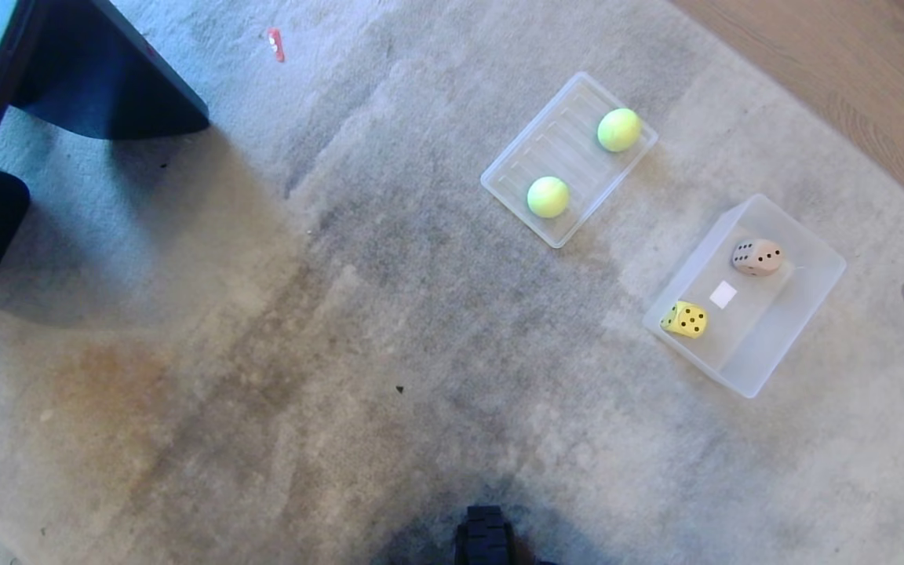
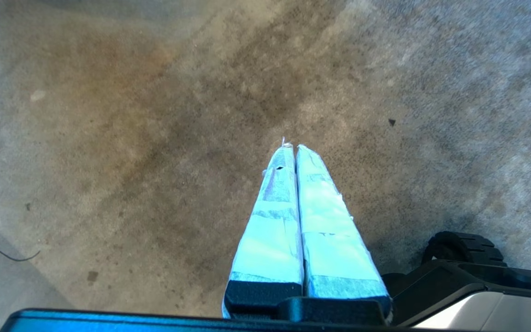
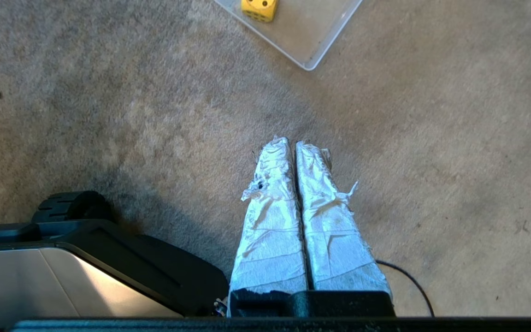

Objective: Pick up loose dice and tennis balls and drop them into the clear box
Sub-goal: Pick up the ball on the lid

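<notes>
On the carpet at the right stands the clear box (image 1: 813,294), holding a yellow die (image 1: 686,319) and a tan die (image 1: 756,256). Two tennis balls (image 1: 548,197) (image 1: 619,129) lie on a flat ridged clear tray (image 1: 554,141) behind and left of the box. Neither arm shows in the head view. My left gripper (image 2: 292,146) hangs shut and empty over bare carpet. The right gripper (image 3: 292,143) is also shut and empty above the carpet; a corner of the clear box (image 3: 309,57) with the yellow die (image 3: 259,8) lies ahead of it.
Dark furniture legs (image 1: 99,78) stand at the far left. Wood floor (image 1: 852,71) borders the carpet at the far right. A small red scrap (image 1: 275,45) lies on the carpet at the back. My base and a wheel (image 1: 485,535) show at the near edge. A thin cable (image 3: 413,281) lies by the right gripper.
</notes>
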Controlling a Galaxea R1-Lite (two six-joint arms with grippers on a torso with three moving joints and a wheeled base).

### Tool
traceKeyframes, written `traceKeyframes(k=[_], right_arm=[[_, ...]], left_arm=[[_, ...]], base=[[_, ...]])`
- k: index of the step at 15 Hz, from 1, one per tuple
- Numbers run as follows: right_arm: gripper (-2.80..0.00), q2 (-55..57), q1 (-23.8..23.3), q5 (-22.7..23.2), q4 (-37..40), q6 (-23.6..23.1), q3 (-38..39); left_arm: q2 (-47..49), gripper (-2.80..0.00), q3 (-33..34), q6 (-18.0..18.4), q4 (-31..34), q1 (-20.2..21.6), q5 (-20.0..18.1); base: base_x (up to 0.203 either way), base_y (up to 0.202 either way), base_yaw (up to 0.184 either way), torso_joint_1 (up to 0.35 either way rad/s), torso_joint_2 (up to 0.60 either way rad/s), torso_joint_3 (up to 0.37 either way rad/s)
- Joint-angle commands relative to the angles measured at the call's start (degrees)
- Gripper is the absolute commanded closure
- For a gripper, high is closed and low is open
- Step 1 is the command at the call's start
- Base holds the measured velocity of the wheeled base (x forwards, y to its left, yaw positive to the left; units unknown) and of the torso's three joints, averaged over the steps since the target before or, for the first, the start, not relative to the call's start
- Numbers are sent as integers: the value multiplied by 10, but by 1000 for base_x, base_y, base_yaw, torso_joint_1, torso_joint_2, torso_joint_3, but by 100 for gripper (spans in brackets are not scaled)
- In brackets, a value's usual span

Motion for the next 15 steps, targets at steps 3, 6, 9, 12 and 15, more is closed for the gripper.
traceKeyframes(k=[3,6,9,12,15], right_arm=[[0,0,0,0,1,0,0],[0,0,0,-1,1,0,0],[0,0,0,-1,1,1,0],[0,0,0,0,1,1,0],[0,0,0,0,1,1,0]], left_arm=[[0,0,0,-2,0,0,0],[0,0,0,-1,0,0,0],[0,0,0,-2,0,0,1],[0,0,0,-1,0,0,0],[0,0,0,-9,0,0,1]], base=[[0,0,0,1,2,203],[0,0,0,3,0,140],[0,0,0,-1,5,38],[0,0,0,0,0,0],[74,0,1,-1,0,6]])
